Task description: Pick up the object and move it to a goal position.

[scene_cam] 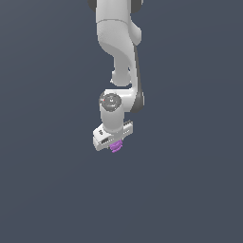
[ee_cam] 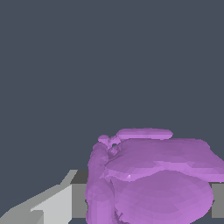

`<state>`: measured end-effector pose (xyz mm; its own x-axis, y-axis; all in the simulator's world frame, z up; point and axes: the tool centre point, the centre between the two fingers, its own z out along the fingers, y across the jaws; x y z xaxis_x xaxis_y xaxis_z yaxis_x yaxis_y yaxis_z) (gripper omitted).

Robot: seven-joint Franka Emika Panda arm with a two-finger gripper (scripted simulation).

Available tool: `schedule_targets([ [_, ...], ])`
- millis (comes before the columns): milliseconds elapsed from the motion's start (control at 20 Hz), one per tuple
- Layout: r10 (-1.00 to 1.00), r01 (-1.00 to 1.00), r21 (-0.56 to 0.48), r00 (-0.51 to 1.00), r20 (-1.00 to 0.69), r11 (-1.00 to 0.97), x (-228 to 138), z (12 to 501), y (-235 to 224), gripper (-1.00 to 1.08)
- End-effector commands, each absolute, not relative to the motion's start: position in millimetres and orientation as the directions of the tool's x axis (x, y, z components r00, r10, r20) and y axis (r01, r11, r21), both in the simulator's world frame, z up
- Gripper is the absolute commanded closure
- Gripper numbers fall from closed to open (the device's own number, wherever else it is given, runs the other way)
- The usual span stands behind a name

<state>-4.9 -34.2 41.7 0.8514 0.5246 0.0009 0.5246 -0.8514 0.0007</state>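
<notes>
Between the claw's [scene_cam: 115,144] fingers we see the purple object [scene_cam: 116,146], and the claw looks clenched on it, with a grey finger [ee_cam: 78,199] touching its side in the wrist view. We judge the hold shallow: the lumpy object hangs low at the fingertips, so a quick move toward the goal could let it slip out.

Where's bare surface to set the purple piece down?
Bare grey surface lies all around: toward the exterior view's left, right and below the gripper. Only crowded spot: under the arm, where the purple object sits between the fingers.
</notes>
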Motion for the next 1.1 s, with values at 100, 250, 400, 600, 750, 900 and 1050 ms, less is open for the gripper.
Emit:
schedule_targets([
  [100, 0.525, 0.525, 0.0, 0.851, 0.0, -0.851, -5, 41, -34, 1.08],
  [250, 0.525, 0.525, 0.0, 0.851, 0.0, -0.851, -5, 41, -34, 1.08],
  [400, 0.525, 0.525, 0.001, 0.851, 0.001, -0.851, -4, 42, -33, 1.08],
  [600, 0.525, 0.525, 0.001, 0.851, 0.001, -0.851, 3, 47, -24, 1.08],
  [750, 0.525, 0.525, 0.001, 0.851, 0.001, -0.851, 11, 52, -12, 1.08],
  [900, 0.525, 0.525, 0.001, 0.851, 0.001, -0.851, 23, 60, 3, 1.08],
  [1050, 0.525, 0.525, 0.0, 0.851, 0.0, -0.851, 33, 66, 17, 1.08],
])
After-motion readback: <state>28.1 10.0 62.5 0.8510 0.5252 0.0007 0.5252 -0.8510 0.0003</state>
